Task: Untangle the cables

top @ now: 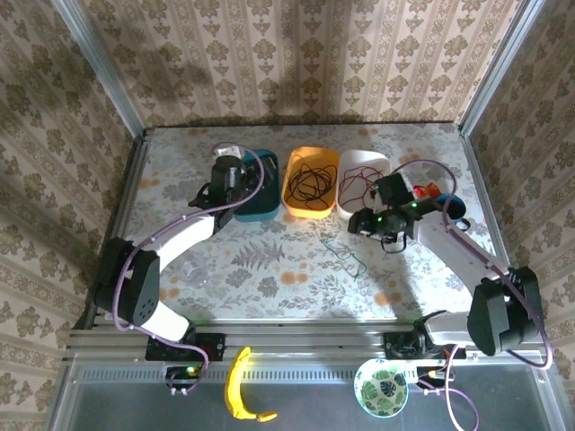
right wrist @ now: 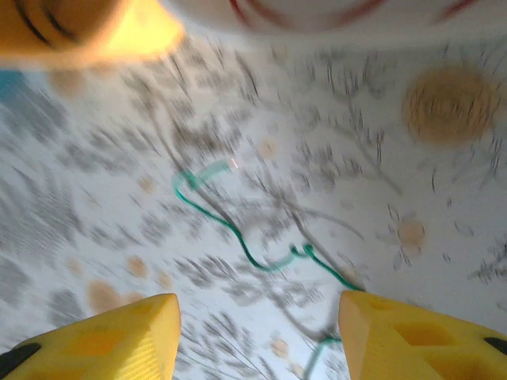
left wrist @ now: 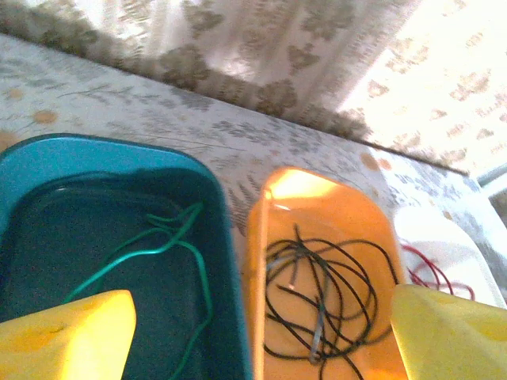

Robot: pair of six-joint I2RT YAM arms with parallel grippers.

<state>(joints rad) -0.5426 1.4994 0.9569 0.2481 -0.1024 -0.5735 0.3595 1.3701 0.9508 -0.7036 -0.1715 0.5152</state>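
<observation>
From above, the table (top: 180, 269) with a flowered cloth carries three bins in a row at its far side: a teal bin (top: 268, 206), an orange bin (top: 295, 203) and a white bin (top: 364, 158). The black cables (top: 311, 182) lie coiled in the orange bin and the red cables (top: 359, 187) lie in the white bin. A loose green cable (top: 349, 256) lies on the cloth in front of the white bin, apart from all bins. The left gripper (top: 235, 178) hangs over the teal bin. The right gripper (top: 382, 226) is low over the cloth, near the loose green cable. On the shelf below the near edge there are a banana (top: 239, 386) and a bowl (top: 381, 388). In the left wrist view, the left gripper (left wrist: 261, 340) has its yellow fingers (left wrist: 67, 336) far apart, with nothing between them. Under it, a second green cable (left wrist: 158, 247) lies looped inside the teal bin (left wrist: 119, 146). The black cables (left wrist: 325, 277) are in the orange bin (left wrist: 317, 198), and the red cables (left wrist: 424, 273) are in the white bin (left wrist: 447, 237). The right wrist view is blurred. The right gripper (right wrist: 260, 332) also has its fingers (right wrist: 103, 336) apart and holds nothing. The loose green cable (right wrist: 230, 226) runs over the cloth toward the right-hand finger, but I cannot tell if it touches it.
</observation>
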